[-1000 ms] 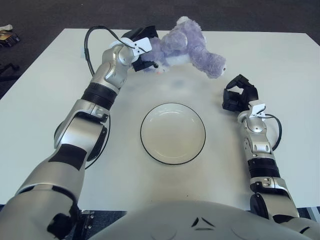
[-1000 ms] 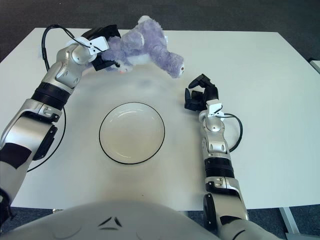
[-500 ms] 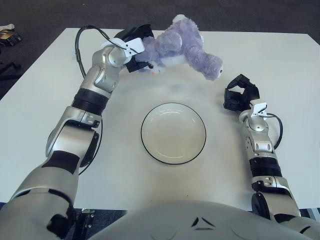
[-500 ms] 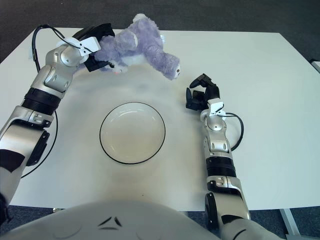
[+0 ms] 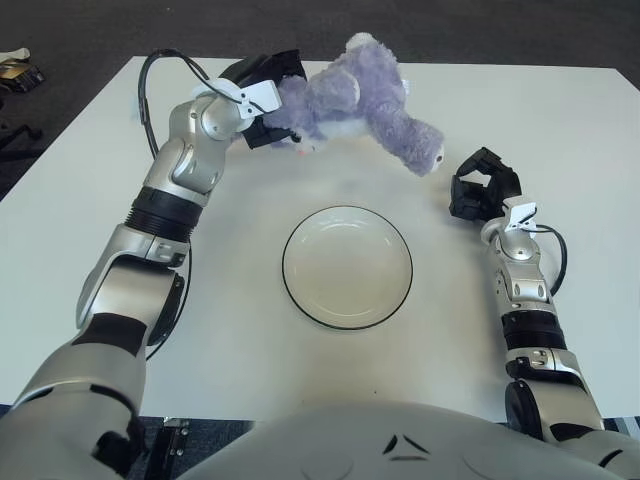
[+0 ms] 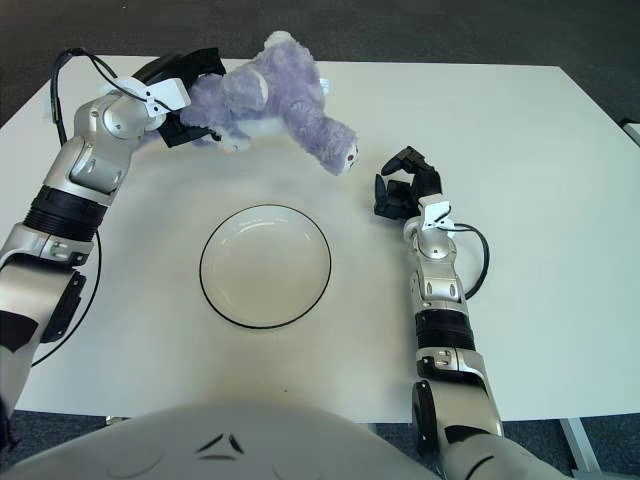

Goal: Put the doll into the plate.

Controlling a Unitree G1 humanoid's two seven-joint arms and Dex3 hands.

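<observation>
In the left eye view, the left hand (image 5: 262, 92) grips one fluffy purple plush doll (image 5: 360, 100) raised above the white table (image 5: 90, 200), beyond the single round white black-rimmed plate (image 5: 347, 267), presumably for carrying over. In the right eye view, the right hand (image 6: 403, 187), fingers curled and empty, idles right of the plate.

There is 1 doll (image 5: 355, 104), a purple plush toy. There is 1 plate (image 5: 347, 267), round and white with a dark rim. There is 1 table (image 5: 560, 130), white-topped. The robot shows 2 hands: 1 left hand (image 5: 264, 96) and 1 right hand (image 5: 482, 188). At the upper left edge of the left eye view, 1 small object (image 5: 14, 64) lies on the dark floor, too small to identify.
</observation>
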